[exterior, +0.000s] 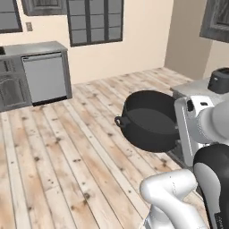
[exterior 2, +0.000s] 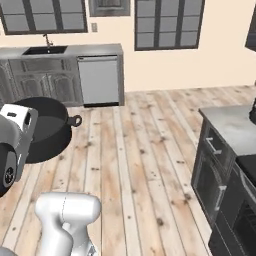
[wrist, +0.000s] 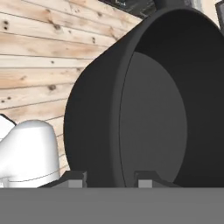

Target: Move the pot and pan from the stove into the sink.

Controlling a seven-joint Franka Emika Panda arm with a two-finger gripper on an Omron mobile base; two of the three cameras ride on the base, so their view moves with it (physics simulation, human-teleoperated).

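My hand [wrist: 109,177] is clamped on the rim of the pot [exterior: 150,120], one fingertip [wrist: 72,178] outside the wall and the other inside. I hold the pot in the air above the wooden floor [exterior: 67,156], roughly upright so its dark inside faces up, with a small loop handle on the side away from my hand. The sink [exterior 2: 45,50] lies well apart from the pot, set in the far table [exterior 2: 95,50] against the wall, beside the dishwasher [exterior 2: 99,80].
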